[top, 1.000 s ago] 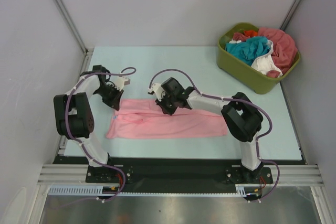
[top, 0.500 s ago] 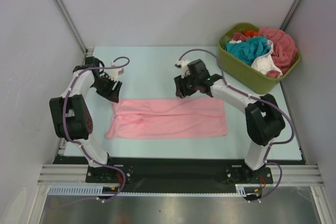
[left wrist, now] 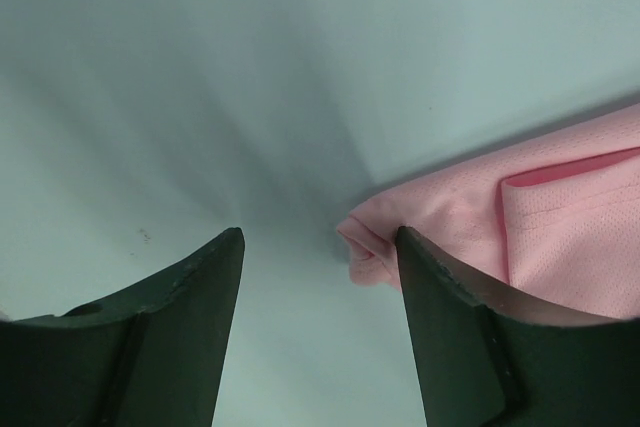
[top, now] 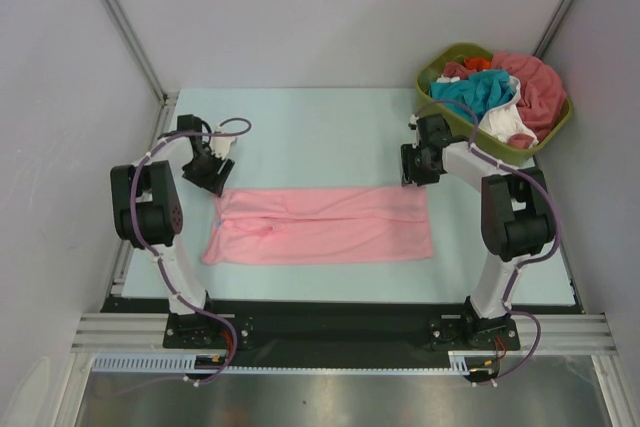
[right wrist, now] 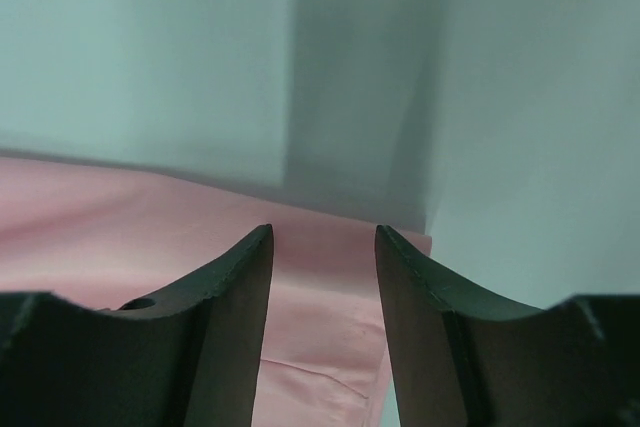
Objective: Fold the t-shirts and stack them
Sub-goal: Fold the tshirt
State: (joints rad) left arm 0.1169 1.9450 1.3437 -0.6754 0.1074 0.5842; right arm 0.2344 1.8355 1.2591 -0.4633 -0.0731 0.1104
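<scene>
**Open and empty: left gripper (top: 214, 181) and right gripper (top: 411, 169) at the far corners of the pink shirt (top: 320, 227)**

Top view: the pink shirt lies flat as a long strip across the near half of the table (top: 320, 127). The left gripper is at its far left corner, the right gripper at its far right corner. A green tub (top: 468, 139) at the far right holds a heap of shirts (top: 482, 95).

Left wrist: the jaws stand wide apart and hold nothing. The shirt's bunched corner lies below the gap, close to the right-hand finger (left wrist: 455, 337).

Right wrist: the jaws are parted and grip nothing. The shirt's far edge runs under them, and its corner shows just past the right-hand finger (right wrist: 420, 327).
</scene>
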